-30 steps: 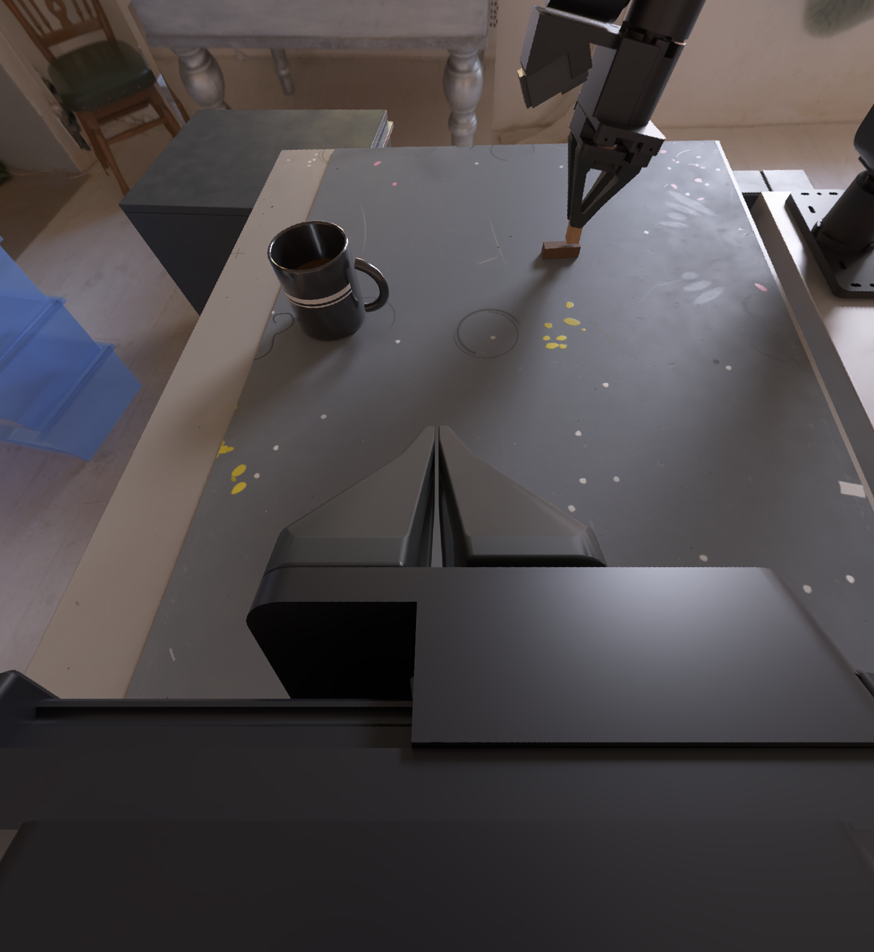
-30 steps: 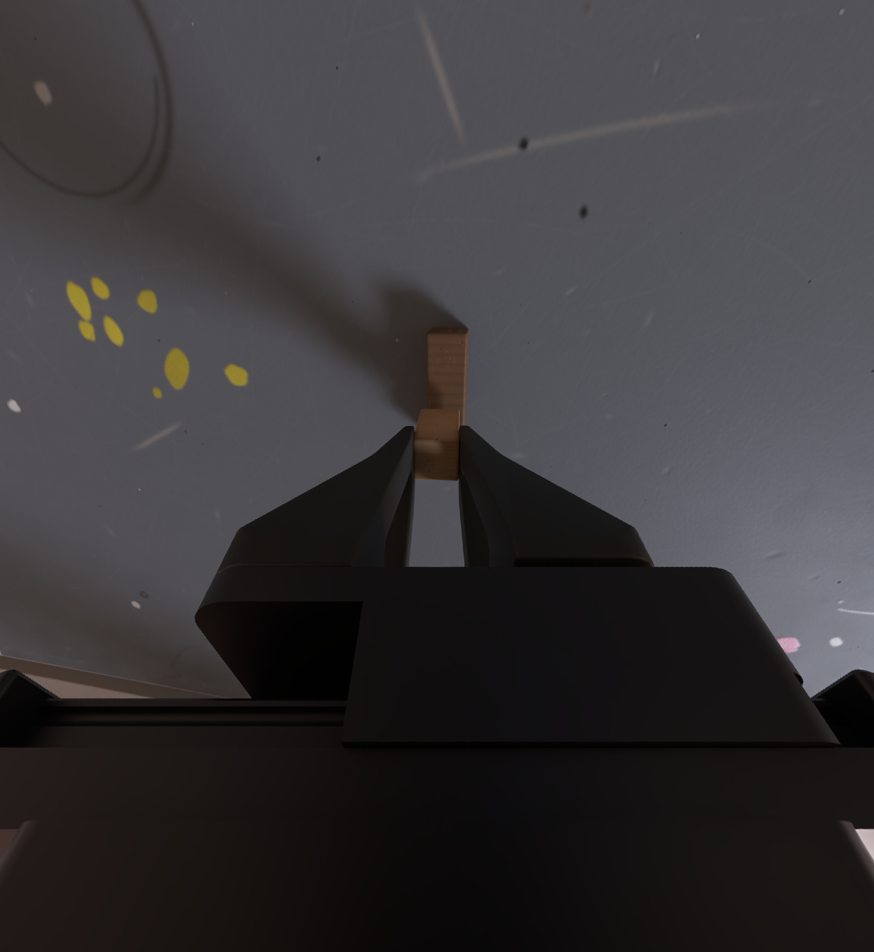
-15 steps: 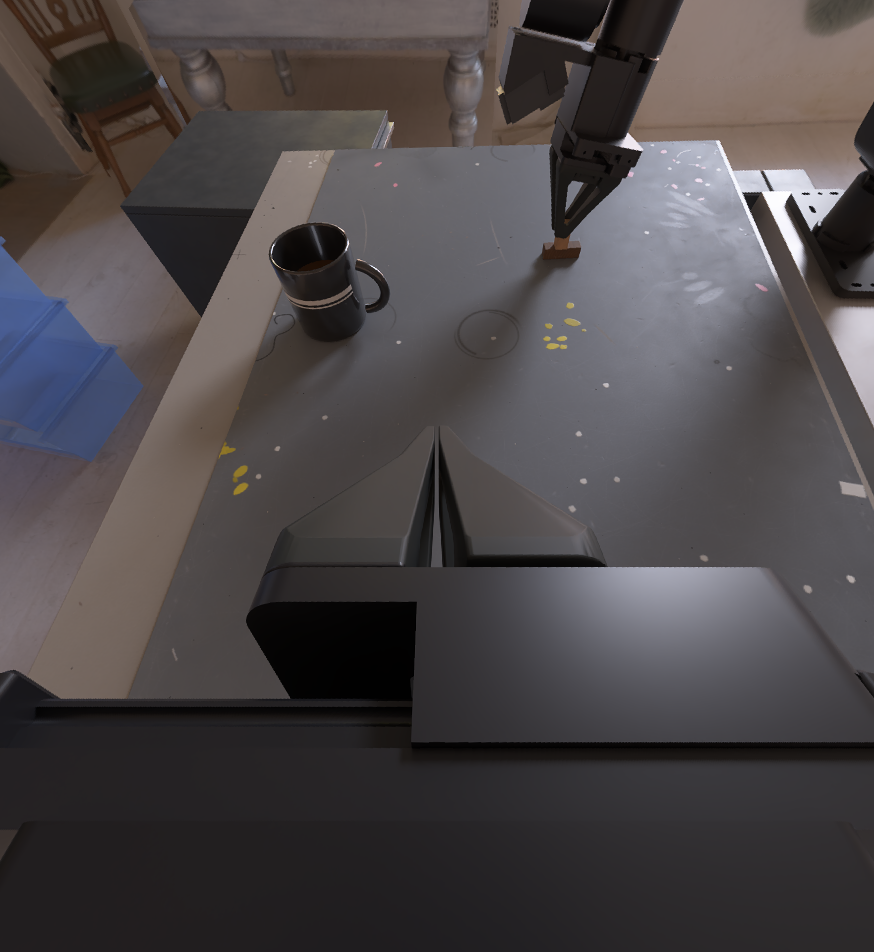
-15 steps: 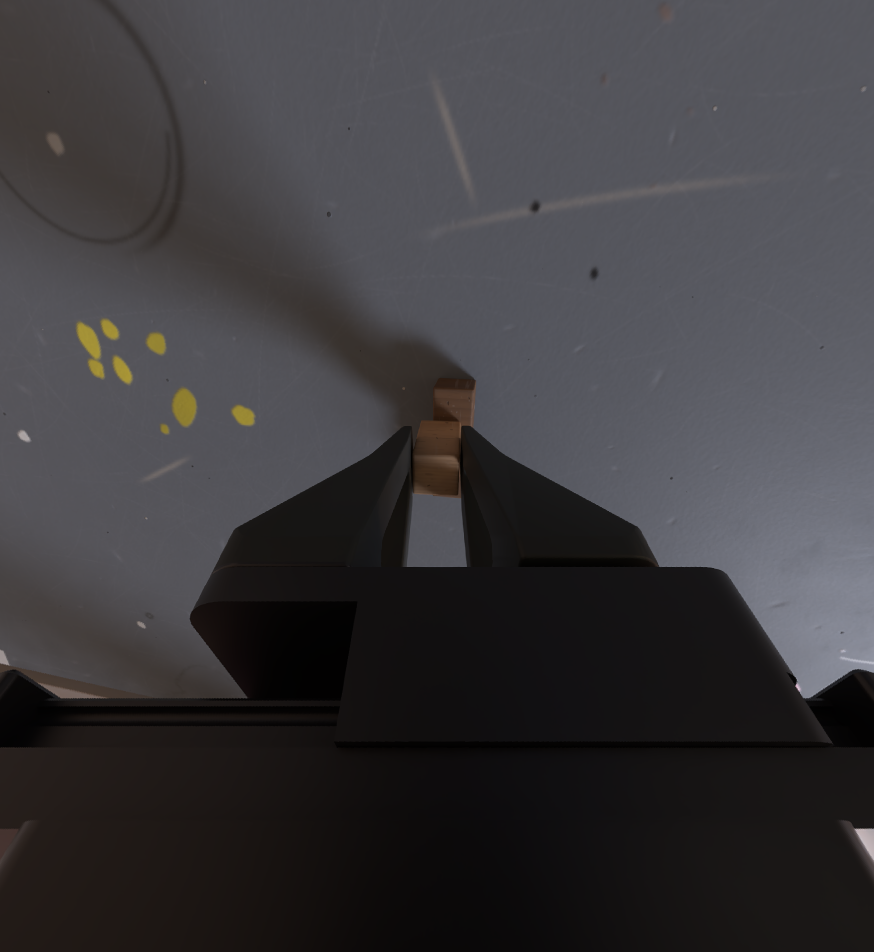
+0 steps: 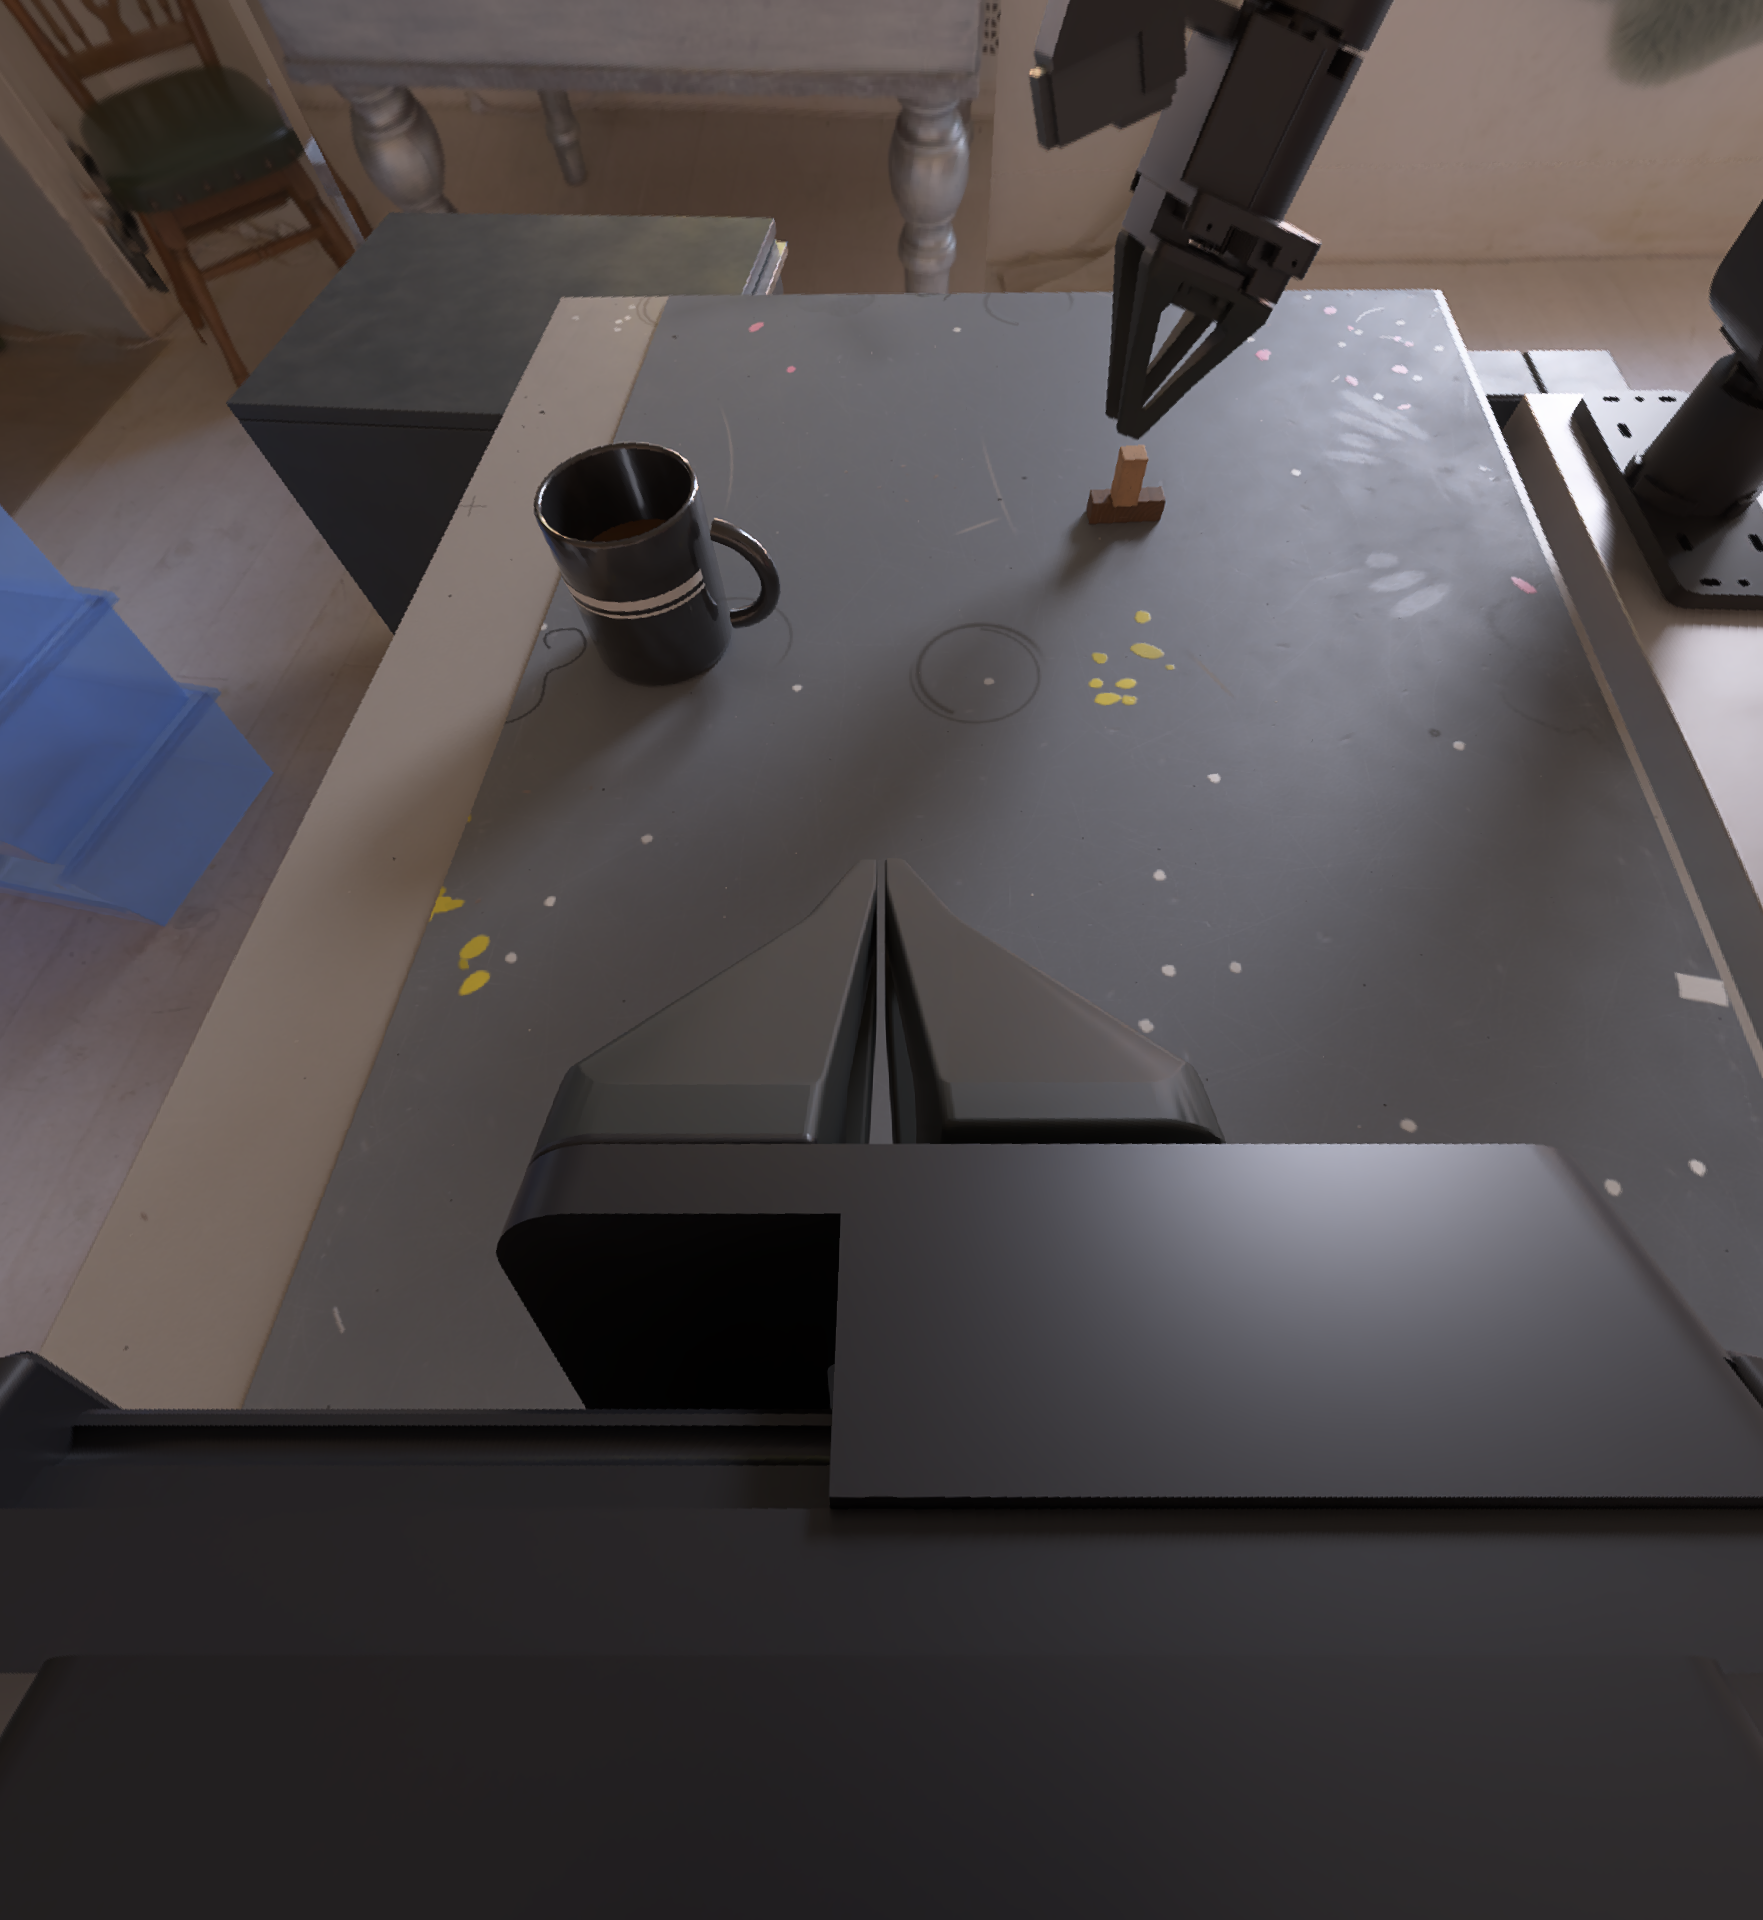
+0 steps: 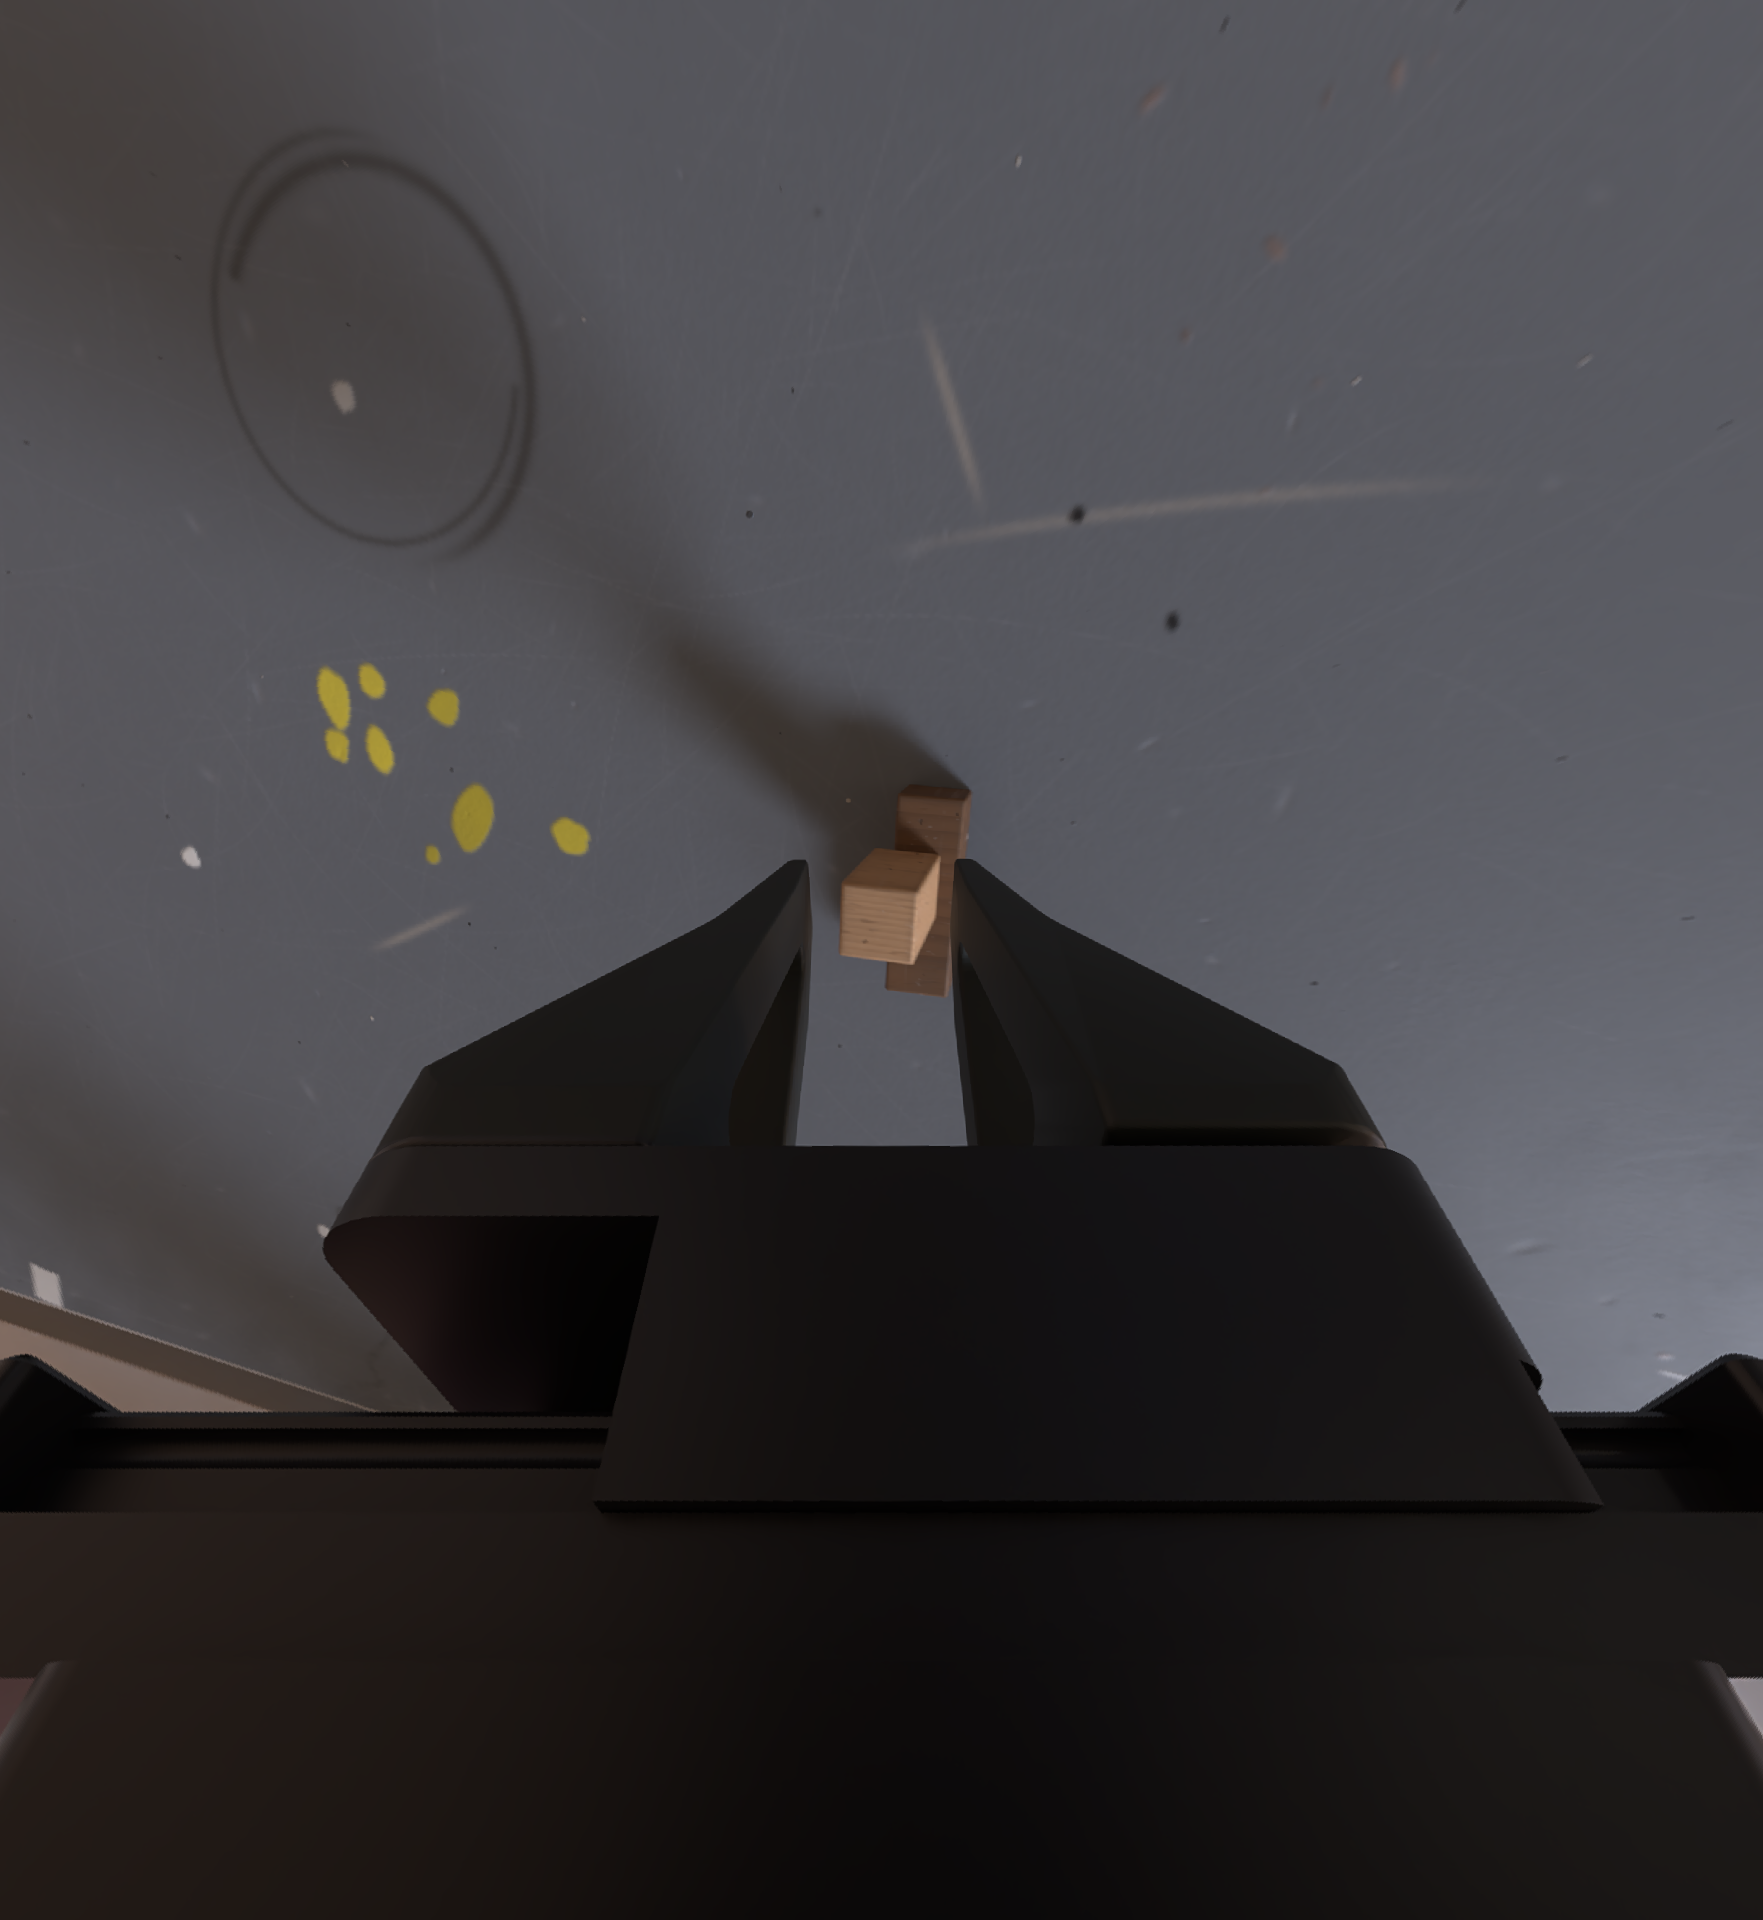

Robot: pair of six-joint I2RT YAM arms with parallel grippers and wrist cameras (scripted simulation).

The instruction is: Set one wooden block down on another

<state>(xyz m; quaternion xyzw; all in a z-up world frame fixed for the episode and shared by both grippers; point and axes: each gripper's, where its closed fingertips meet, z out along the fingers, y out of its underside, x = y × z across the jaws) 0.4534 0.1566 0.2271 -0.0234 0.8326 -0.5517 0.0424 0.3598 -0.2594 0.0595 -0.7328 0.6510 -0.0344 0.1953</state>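
A light wooden block (image 5: 1130,475) stands upright on a darker flat wooden block (image 5: 1125,509) at the far middle of the grey table (image 5: 1272,831). In the right wrist view the upright block (image 6: 889,906) shows from above, with the lower block (image 6: 932,823) under it. My right gripper (image 6: 882,883) is open, empty and a little above the stack; it also shows in the left wrist view (image 5: 1131,421). My left gripper (image 5: 879,883) is shut and empty over the near middle of the table.
A black mug (image 5: 638,566) with a white stripe stands at the left of the table. The right arm's base plate (image 5: 1734,540) is at the far right. A dark cabinet (image 5: 461,332), a chair (image 5: 191,145) and a blue bin (image 5: 46,707) stand beyond the table's left edge.
My right gripper has opened, let go of the light block on the lower block, and risen above the stack. The left gripper has not moved.
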